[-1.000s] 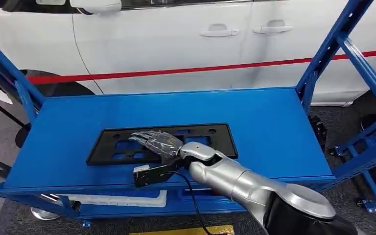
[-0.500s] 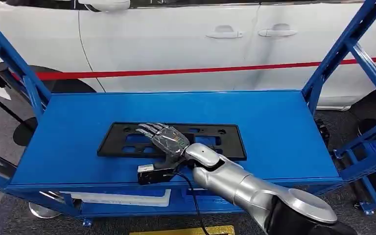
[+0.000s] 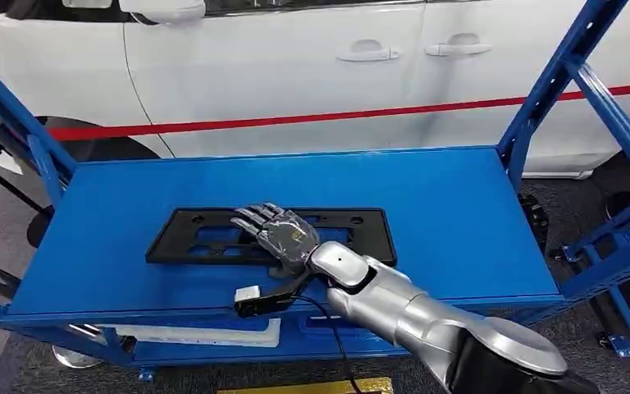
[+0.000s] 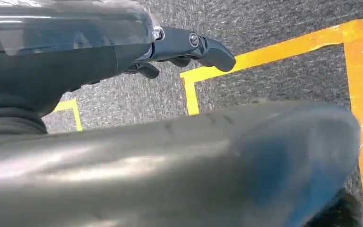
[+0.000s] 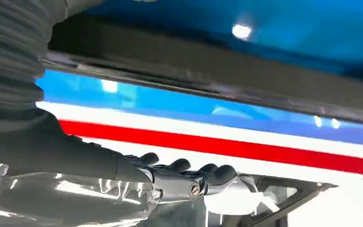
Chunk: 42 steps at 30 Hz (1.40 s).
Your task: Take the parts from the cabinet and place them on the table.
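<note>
1 black part (image 3: 213, 236), a long flat frame with cut-outs, lies on the blue table (image 3: 459, 213), directly under the right hand's fingers (image 3: 256, 217). The right hand (image 3: 281, 234) hovers or rests flat over the frame's middle, fingers stretched out and apart, grasping nothing; whether the fingertips actually touch the plastic I cannot tell. Beyond those fingertips stands a white car (image 3: 295, 66) with a red barrier belt stretched in front of it. In the left wrist view, the left hand (image 4: 184, 47) hangs over grey carpet (image 4: 274, 75) marked with yellow tape (image 4: 283, 47); its fingers are open, nearly straight, holding nothing.
</note>
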Tool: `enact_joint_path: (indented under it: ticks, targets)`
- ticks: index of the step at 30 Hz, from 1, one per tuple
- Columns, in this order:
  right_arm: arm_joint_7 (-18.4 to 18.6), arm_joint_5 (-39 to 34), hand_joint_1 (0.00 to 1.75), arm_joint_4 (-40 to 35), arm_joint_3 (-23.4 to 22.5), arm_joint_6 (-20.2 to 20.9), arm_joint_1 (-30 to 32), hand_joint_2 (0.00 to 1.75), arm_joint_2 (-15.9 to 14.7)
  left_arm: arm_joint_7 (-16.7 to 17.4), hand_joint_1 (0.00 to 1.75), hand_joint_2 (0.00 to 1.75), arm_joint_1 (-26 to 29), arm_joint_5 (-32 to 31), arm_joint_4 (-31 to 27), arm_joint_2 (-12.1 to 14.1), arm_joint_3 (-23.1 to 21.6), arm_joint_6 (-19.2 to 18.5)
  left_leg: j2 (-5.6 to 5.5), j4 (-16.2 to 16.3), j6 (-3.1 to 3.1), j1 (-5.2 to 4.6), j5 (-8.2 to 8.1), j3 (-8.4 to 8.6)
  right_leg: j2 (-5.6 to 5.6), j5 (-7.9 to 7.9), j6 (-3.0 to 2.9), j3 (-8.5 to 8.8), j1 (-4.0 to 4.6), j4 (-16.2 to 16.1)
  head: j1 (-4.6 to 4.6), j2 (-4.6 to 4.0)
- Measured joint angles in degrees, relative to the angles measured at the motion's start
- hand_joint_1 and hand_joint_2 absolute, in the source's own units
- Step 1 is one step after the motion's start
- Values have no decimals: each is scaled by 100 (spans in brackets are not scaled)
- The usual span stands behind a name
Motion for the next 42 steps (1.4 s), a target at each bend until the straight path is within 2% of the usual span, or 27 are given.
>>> enact_joint_path:
  ticks: [1,2,3,6,8,9,11,12,13,15,17,18,21,23,25,27,28,29,30,32,33,34,37,38,39,40,42]
  targets:
    - [44,83,0,13,0,4,-3,175,-9,0,0,0,-17,7,0,7,0,-2,3,-548,15,3,262,264,5,-8,13,8,-3,8,0,0]
    - [59,135,0,24,0,15,-3,175,-15,-2,0,0,-35,11,0,9,0,-4,7,-939,41,2,338,430,6,-15,27,11,-2,11,2,0]
    - [63,188,0,39,0,42,-6,175,-33,-13,0,0,-61,28,0,9,0,-7,4,-1077,84,-37,277,511,10,-15,66,-20,35,32,0,0]
    - [55,275,0,44,0,184,21,175,-72,-37,0,0,-71,92,0,20,7,-4,-11,-1053,183,-62,304,478,7,29,154,-20,11,-10,11,0]
    - [55,325,0,44,-26,315,13,175,-81,-53,0,0,-75,129,0,28,18,-4,1,-1146,274,-15,366,527,8,-61,223,-37,2,87,11,0]
    - [57,369,0,44,-44,407,4,175,-81,-70,0,0,-100,144,0,31,22,-4,5,-1148,302,-15,368,521,1,-260,234,-167,2,361,13,0]
    - [72,457,0,44,-55,558,24,175,-94,-105,0,0,-125,171,0,42,31,-4,8,-1146,329,-26,368,520,2,-707,260,-615,-10,1317,13,0]
    - [74,478,0,44,-55,590,33,175,-103,-109,0,0,-124,186,0,46,35,-4,8,-1142,330,-28,367,518,2,-798,269,-772,-13,1631,13,0]
    - [85,493,0,44,-55,603,45,175,-107,-116,0,0,-121,195,0,48,39,-4,8,-1139,330,-28,367,521,0,-769,271,-832,-17,1749,13,0]
    - [98,498,0,44,-57,603,42,175,-114,-118,0,0,-120,197,0,52,46,-4,3,-1127,325,-28,363,526,-3,-418,258,-592,-22,1264,13,0]
    - [116,498,0,41,-66,603,32,175,-114,-118,0,0,-124,197,0,52,52,-4,-7,-1104,295,-28,343,535,-5,3,215,-89,-25,310,15,0]
    - [118,507,0,41,-68,605,21,175,-111,-120,0,0,-124,199,0,52,59,-4,-12,-1069,257,-72,320,511,-1,-64,197,32,12,41,13,0]
    - [120,550,0,41,-70,619,36,175,-120,-155,0,0,-123,205,0,55,77,-4,-10,-1098,168,-56,331,521,11,-35,119,11,29,41,7,0]
    - [105,550,0,50,-92,715,32,175,-138,-184,0,0,-114,205,0,59,81,-4,-3,-1049,101,-40,281,507,1,20,34,41,-21,-38,7,0]
    - [22,522,0,109,-118,824,34,175,-138,-201,0,0,-113,203,0,59,83,-11,-3,-547,47,-29,-76,295,2,27,-10,44,-26,-49,-2,0]
    - [-66,465,0,175,-138,907,36,175,-140,-199,0,0,-109,203,0,59,83,-20,-3,314,11,-12,-463,-82,-3,24,-17,42,-12,-47,0,0]
    - [-94,437,0,216,-155,953,36,175,-140,-197,0,0,-101,203,0,57,83,-24,-3,593,0,-11,-515,-202,-3,23,-16,42,-10,-42,0,0]
    - [-144,415,0,234,-168,983,33,175,-140,-197,0,0,-92,205,0,57,83,-26,-3,574,0,-11,-437,-184,-2,23,-16,47,-10,-40,-2,0]
    - [-193,375,0,247,-184,1032,27,175,-140,-203,0,0,-87,210,0,57,83,-28,-3,305,7,-11,-242,-43,2,23,-15,54,-10,-37,0,0]
    - [-276,321,0,282,-236,1135,-1,175,-140,-236,0,0,-90,223,0,57,83,-42,-1,-739,59,-14,257,506,6,16,-3,78,-9,-26,0,0]
    - [-284,310,0,286,-245,1172,-24,175,-135,-247,0,0,-93,234,0,57,83,-52,5,-1065,97,-23,241,652,4,15,10,82,-6,-24,0,0]
    - [-284,284,0,297,-249,1200,-54,175,-133,-258,0,0,-100,258,0,57,85,-59,3,-1145,132,-60,211,683,11,8,53,66,23,-6,2,0]
    - [-249,264,0,326,-265,1235,-79,175,-111,-278,0,0,-72,271,0,55,87,-77,-5,-1141,207,-78,231,678,11,41,144,88,5,-48,9,0]
    - [-238,246,0,330,-280,1237,-83,175,-100,-280,0,0,-62,269,0,55,87,-85,1,-1223,264,-9,297,728,11,23,183,74,26,-14,9,0]
    - [-212,229,0,352,-304,1233,-83,175,-101,-278,0,0,-61,262,0,50,90,-100,21,-1246,284,-16,326,732,6,-80,208,27,7,103,13,0]
    - [-188,220,0,374,-317,1213,-86,175,-101,-278,0,0,-69,256,0,48,90,-109,21,-1247,321,-15,344,710,7,-340,230,-141,-2,459,15,0]
    - [-162,196,0,424,-339,1180,-54,175,-101,-254,0,0,-55,251,0,44,90,-109,23,-1242,324,-17,347,681,6,-746,259,-523,-16,1287,15,0]
